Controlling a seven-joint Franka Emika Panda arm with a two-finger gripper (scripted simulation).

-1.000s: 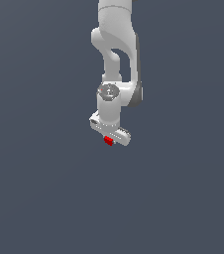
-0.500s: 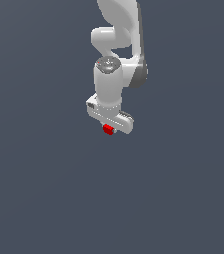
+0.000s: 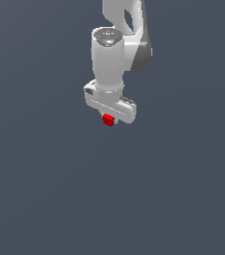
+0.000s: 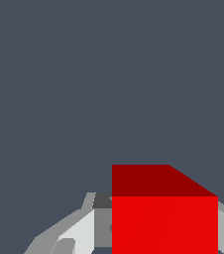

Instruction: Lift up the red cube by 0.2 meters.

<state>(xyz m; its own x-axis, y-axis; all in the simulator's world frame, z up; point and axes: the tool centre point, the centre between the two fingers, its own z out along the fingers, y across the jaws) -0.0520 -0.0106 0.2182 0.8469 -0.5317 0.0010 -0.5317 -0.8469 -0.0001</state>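
Note:
The red cube is a tiny bright red cube held just under the white gripper of the arm, high in the exterior view. The gripper is shut on the cube, with the fingers mostly hidden behind the hand's body. In the wrist view the red cube fills the space between the grey-white fingers, well above the plain dark floor.
A plain dark grey floor spreads under the arm. The white arm's links rise above the gripper to the frame's upper edge.
The arm has risen with the cube held in the gripper, moving upward in the exterior view. The cube stays clamped between the fingers.

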